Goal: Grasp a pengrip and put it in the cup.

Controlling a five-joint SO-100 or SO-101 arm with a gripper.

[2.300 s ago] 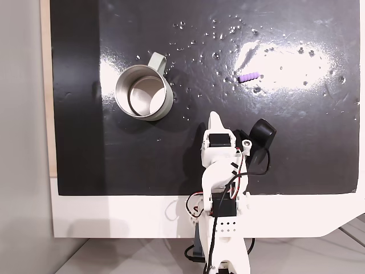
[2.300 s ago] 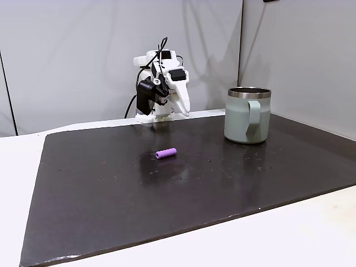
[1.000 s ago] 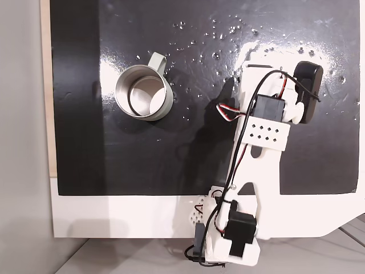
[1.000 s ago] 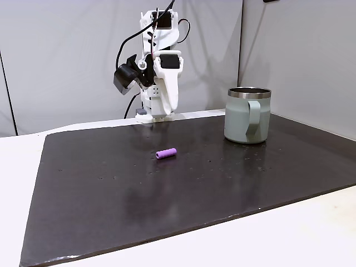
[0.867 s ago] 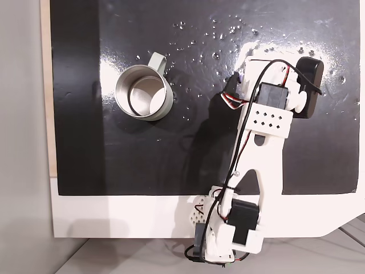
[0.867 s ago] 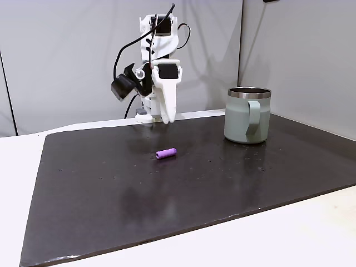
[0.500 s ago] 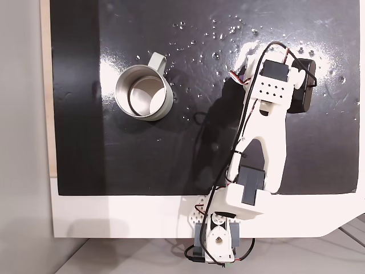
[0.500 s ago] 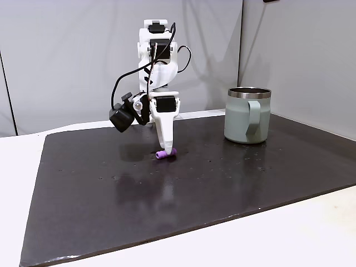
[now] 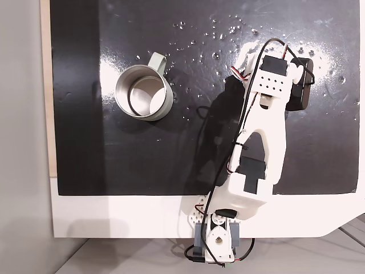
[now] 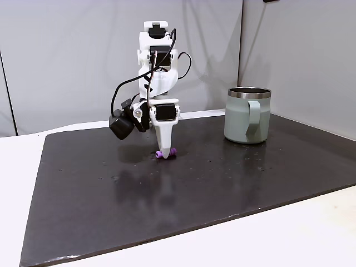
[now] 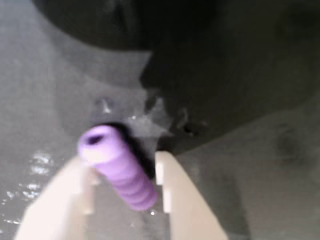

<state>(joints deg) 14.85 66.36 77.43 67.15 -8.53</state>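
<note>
Ribbed rubbery pengrip [image 11: 120, 172], brushed metal cup [image 10: 247, 115], glossy black mat [image 10: 222, 178], white plastic end effector [image 10: 163, 154]

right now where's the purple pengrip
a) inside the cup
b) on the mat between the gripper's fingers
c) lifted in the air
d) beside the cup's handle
b: the wrist view shows the pengrip lying on the dark mat between the gripper fingers, well apart from the cup.

The light-purple ribbed pengrip [image 11: 119, 170] lies on its side between the tips of the claw [image 11: 124, 182], its open end showing in the wrist view, while the silvery-grey cup [image 10: 247, 115] stands upright well apart from the claw.
</note>
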